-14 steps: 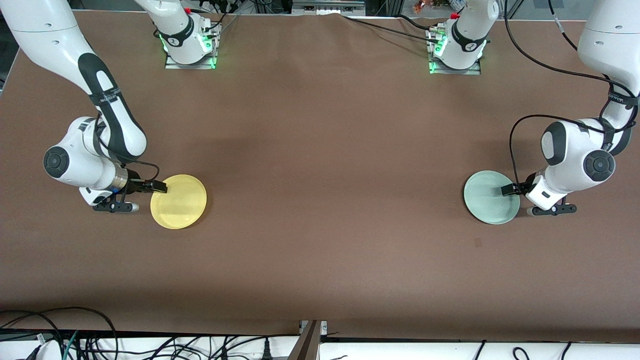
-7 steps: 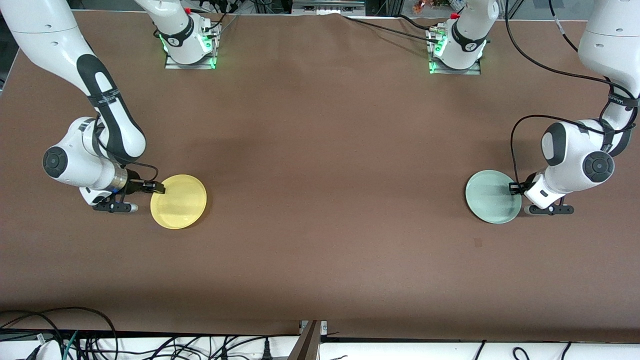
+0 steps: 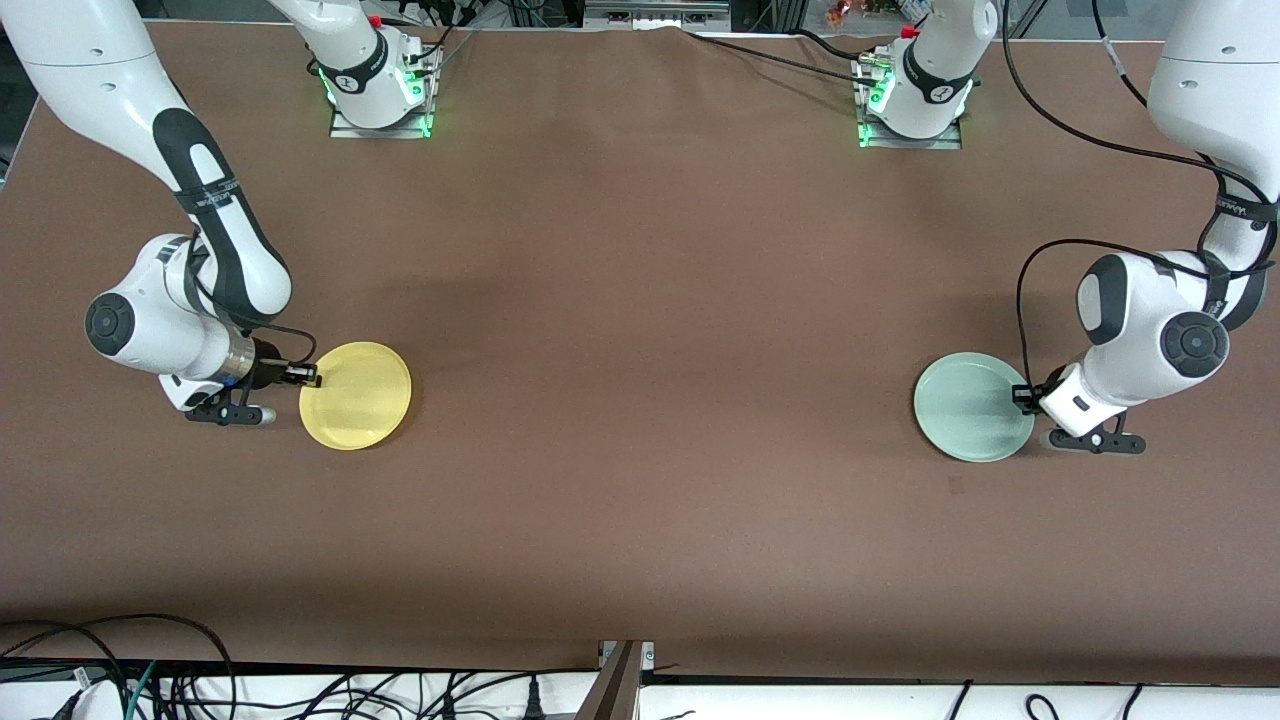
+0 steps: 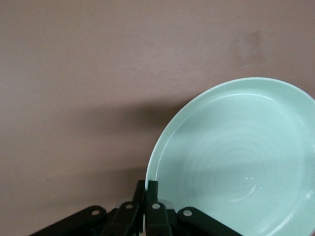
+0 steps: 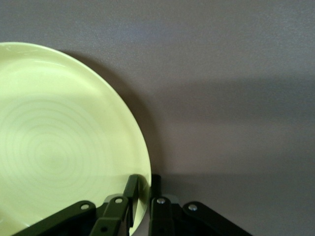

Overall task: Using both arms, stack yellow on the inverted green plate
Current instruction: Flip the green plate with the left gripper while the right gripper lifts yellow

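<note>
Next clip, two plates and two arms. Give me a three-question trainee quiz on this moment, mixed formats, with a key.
1. True or false: the left gripper pinches the rim of the green plate.
2. What does the right gripper grip? A) the yellow plate's rim B) the green plate's rim C) nothing
3. Fill in: the green plate shows its ___ face upward, so it is not yet inverted.

Key
1. True; the fingers are closed on the rim.
2. A; in the right wrist view the fingers sit on either side of the yellow plate rim.
3. Hollow (inner); the plates are apart, with the green one being lifted off the brown table.
</note>
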`<state>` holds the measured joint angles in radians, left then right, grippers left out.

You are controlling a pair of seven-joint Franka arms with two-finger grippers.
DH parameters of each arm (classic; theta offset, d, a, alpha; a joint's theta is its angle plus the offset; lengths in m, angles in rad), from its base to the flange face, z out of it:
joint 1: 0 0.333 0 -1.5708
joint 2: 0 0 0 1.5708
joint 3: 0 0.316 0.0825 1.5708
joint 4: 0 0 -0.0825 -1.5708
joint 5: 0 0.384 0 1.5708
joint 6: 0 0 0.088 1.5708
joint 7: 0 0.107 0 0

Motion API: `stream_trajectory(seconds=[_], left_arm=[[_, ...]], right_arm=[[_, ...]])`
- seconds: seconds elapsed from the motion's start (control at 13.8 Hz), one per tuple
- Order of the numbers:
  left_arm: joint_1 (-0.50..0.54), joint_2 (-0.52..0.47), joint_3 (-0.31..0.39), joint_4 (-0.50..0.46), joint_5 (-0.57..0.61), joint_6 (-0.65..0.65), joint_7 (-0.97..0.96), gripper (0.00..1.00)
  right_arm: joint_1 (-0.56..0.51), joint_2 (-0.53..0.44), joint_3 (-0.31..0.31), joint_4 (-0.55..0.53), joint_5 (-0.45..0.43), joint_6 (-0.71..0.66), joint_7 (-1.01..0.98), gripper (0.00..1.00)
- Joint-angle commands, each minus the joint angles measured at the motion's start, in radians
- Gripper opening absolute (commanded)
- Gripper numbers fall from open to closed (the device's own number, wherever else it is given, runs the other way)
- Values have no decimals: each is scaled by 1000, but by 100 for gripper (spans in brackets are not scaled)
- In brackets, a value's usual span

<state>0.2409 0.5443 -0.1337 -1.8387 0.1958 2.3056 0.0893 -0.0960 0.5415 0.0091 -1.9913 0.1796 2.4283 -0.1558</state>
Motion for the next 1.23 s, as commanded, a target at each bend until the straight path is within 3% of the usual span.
stream_trajectory(seconds=[0.0,0.22,0.51,0.65,0.94,1.16], left_arm=[[-84,5,5,178,22,-219,0,0],[-234,11,16,343,25,-434,-47,0],[-443,26,19,401,178,-471,-278,0],[-503,34,22,404,200,-472,-322,0],[-688,57,26,441,508,-479,-426,0],[-831,117,35,516,686,-604,-538,0]], right_arm=[[-8,0,9,-3,12,6,-5,15],[-5,0,11,2,11,5,-14,5],[-1,-8,14,29,9,-18,-18,0],[-2,-9,14,99,11,-128,-18,0],[-5,-9,14,232,12,-311,-16,0],[-7,-11,14,337,12,-469,-18,0]])
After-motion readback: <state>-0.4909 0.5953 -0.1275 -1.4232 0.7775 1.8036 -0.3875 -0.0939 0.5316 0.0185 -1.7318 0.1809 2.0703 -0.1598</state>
